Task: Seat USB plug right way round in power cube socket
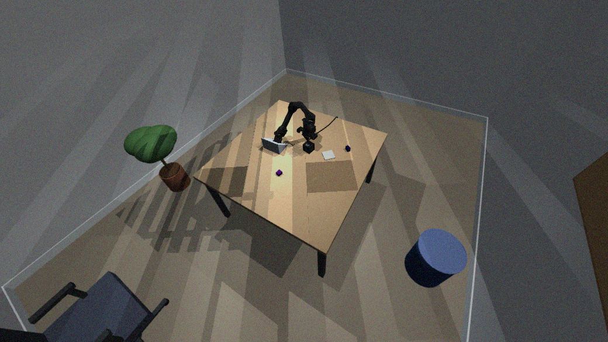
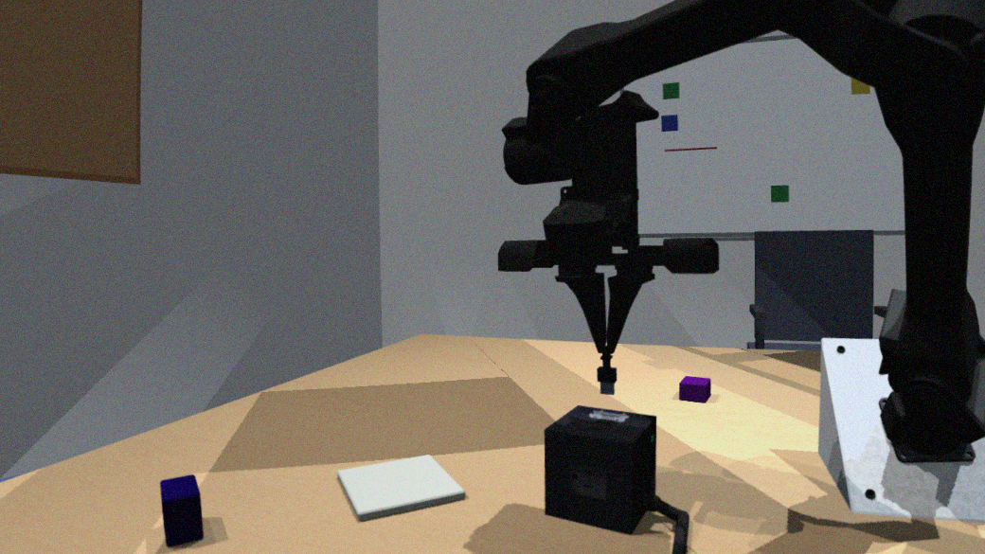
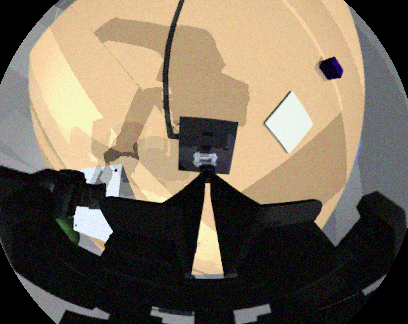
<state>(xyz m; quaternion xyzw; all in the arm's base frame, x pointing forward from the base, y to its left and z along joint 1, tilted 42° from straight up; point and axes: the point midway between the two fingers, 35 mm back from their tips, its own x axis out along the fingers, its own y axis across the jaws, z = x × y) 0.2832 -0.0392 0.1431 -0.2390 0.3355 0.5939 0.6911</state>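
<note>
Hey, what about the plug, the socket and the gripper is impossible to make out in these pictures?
- USB plug: its facing, too small, exterior view.
- Socket: inside hidden, a pale blur, wrist view.
- Gripper and power cube: dark specks, top view.
- Plug in the wrist view: hidden behind the fingertips.

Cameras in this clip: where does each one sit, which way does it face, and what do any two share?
Top: high in a room corner, looking down on the table; whole arm shows, small.
Exterior: at table height, facing the power cube; arm, jaws pinching the USB plug above it.
Wrist: on the gripper, looking down past the jaws.
Shared: the power cube and the white pad appear in the exterior and wrist views.
</note>
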